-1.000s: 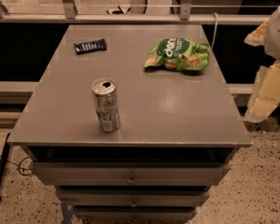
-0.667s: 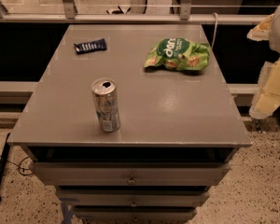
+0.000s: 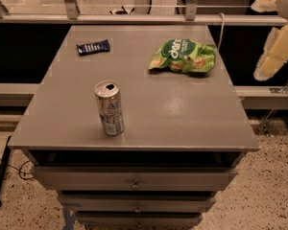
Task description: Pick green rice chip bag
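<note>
The green rice chip bag (image 3: 183, 56) lies flat at the back right of the grey cabinet top (image 3: 182, 114). It is crinkled and light green, with a dark green oval logo. My gripper (image 3: 274, 51) shows as pale cream parts at the right edge of the view. It is off the cabinet, to the right of the bag and above table height, and is not touching the bag.
An open silver drink can (image 3: 109, 108) stands upright at the front left. A small dark blue wrapper (image 3: 93, 47) lies at the back left. A rail and a white cable (image 3: 221, 28) run behind the top. Drawers (image 3: 134, 178) sit below the front edge.
The cream gripper parts at the right edge have risen in the view. The bag, can and wrapper have not moved.
</note>
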Tool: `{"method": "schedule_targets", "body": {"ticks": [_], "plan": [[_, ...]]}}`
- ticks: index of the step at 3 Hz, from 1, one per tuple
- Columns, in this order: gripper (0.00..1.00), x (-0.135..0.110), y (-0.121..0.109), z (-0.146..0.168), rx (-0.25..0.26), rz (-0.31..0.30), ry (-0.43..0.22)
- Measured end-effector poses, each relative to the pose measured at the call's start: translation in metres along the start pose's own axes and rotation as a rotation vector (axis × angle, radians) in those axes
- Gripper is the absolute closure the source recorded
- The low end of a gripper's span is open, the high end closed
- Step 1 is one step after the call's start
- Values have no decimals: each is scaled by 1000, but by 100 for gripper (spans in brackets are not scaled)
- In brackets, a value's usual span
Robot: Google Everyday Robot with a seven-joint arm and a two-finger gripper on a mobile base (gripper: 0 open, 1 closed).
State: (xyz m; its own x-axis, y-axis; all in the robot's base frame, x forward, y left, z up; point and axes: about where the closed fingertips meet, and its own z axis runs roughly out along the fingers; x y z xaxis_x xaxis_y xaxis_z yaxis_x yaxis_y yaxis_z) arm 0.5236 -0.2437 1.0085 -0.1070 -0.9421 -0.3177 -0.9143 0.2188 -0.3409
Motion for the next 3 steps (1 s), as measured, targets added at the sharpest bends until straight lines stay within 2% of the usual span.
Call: {"method": "schedule_targets", "body": {"ticks": [1,2,3], "plan": [[0,-7,-45,37,7,34,-105],[0,-13,-67,68,28,100,-169],[0,-6,-73,135,-3,172,-197]]}}
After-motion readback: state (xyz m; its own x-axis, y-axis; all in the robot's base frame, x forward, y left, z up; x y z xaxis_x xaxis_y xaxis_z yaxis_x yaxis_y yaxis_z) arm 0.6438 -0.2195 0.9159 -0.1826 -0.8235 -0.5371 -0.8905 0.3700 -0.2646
